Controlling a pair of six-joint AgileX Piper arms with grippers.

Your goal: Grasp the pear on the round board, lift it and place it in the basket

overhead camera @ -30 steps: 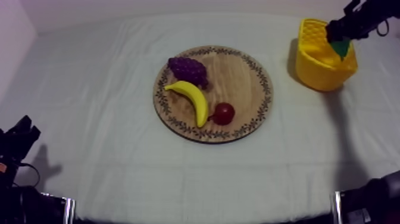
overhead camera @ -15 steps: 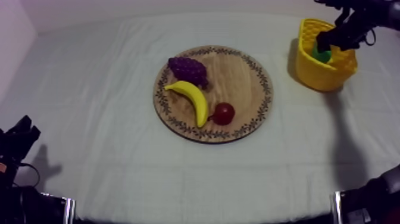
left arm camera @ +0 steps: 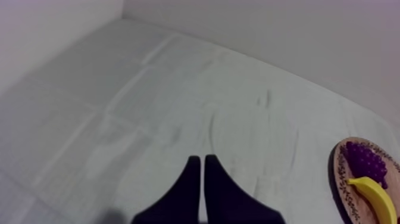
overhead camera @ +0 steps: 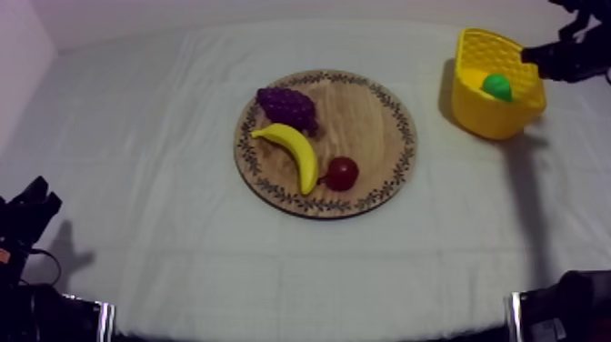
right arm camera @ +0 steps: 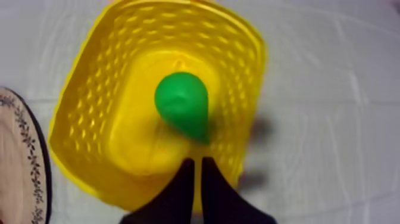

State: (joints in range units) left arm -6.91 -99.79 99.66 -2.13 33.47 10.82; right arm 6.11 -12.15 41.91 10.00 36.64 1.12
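So the pear (right arm camera: 182,105) is sitting inside the yellow basket (right arm camera: 89,119). It's lying on its side on the basket floor, narrow end pointing toward our right gripper (right arm camera: 195,162). That gripper's two black fingers are pressed together into a narrow wedge with nothing between them. They hang over the basket's near wall, clear of the pear.

From the top camera we see that gripper up at the upper right, just beside the basket's right rim. The pear is a green blob near the middle of the basket. The basket stands at the right side of the table (overhead camera: 164,136), well apart from the wooden board (overhead camera: 364,118).

The board is in the middle of the table and carries three toy fruits. There's a bunch of grapes (overhead camera: 287,106) toward its upper left and a banana (overhead camera: 293,151) just below them. We can't tell for sure whether those two touch. A small red fruit (overhead camera: 342,173) sits right by the banana's lower tip.

Our left gripper (left arm camera: 199,159) is low at the left side of the table, well away from everything. Its fingers lie together too, a thin closed wedge holding nothing, hovering over bare table. From its wrist camera we see the board's edge, the grapes and the banana way off in the distance.
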